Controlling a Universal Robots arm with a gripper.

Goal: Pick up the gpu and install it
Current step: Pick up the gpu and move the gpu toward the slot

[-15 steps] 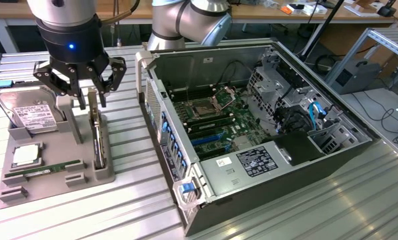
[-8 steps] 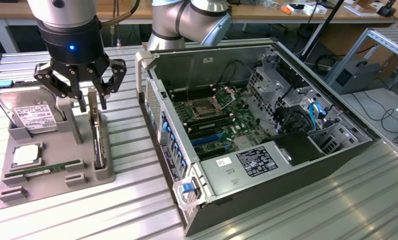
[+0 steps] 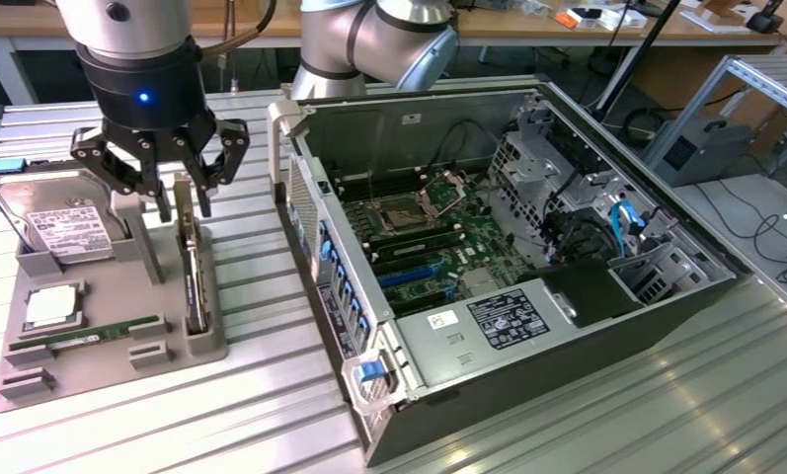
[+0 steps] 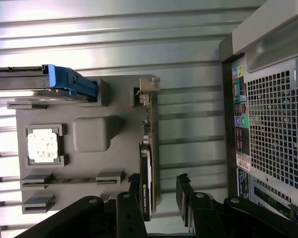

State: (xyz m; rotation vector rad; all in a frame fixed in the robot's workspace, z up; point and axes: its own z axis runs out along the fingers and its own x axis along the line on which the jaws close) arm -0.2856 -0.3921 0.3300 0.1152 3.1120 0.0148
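Black two-fingered gripper [image 3: 185, 205], jaws apart — thin green gpu card [image 3: 193, 281] stands directly below, its long edge running between them.

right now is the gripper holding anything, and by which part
Nothing held: the gripper is open, jaws either side of the gpu standing on edge in the grey holder.

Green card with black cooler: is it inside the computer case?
No, the thin green gpu card stands on edge in the grey plastic tray.

spread jaws flank the upright gpu [image 3: 193, 281] on the gray tray [image 3: 97, 367].
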